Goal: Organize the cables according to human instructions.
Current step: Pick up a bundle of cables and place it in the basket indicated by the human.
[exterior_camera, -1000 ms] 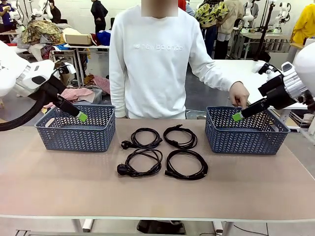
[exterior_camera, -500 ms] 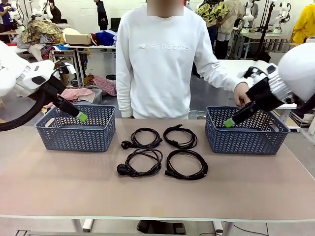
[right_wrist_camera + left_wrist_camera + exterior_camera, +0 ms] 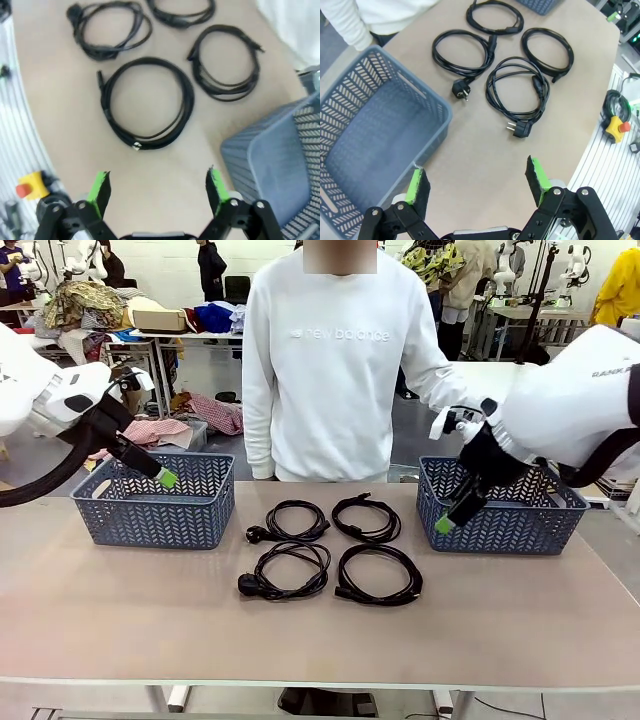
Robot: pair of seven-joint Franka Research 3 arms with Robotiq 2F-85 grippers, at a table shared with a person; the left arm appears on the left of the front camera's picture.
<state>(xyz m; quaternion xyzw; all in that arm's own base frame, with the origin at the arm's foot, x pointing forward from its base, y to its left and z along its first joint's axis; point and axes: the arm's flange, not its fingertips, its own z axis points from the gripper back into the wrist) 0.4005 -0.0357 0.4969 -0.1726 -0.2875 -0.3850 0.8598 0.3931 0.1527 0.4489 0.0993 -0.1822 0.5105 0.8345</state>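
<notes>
Four black coiled cables lie mid-table between two baskets: back left [image 3: 288,521], back right [image 3: 366,517], front left [image 3: 285,571] with a chunky plug, front right [image 3: 380,574]. My left gripper [image 3: 165,478] hangs open over the left basket [image 3: 150,522]; its wrist view shows the open fingers [image 3: 477,180] above bare table, with a plugged coil [image 3: 517,92] beyond them. My right gripper [image 3: 445,523] is open at the right basket's [image 3: 510,530] left front corner; the right wrist view has it [image 3: 158,186] just short of the front right coil [image 3: 147,102]. The human [image 3: 335,360] stands behind the table.
Both blue-grey woven baskets look empty inside, as seen in the left wrist view [image 3: 370,145] and the right wrist view [image 3: 280,160]. Bare tan tabletop [image 3: 300,640] stretches in front of the cables. A yellow stop button [image 3: 614,127] sits beyond the table edge.
My right arm has swung left and down, from above the right basket to its left front corner, nearer the cables. The person's hand is now hidden behind it. The left arm has not moved.
</notes>
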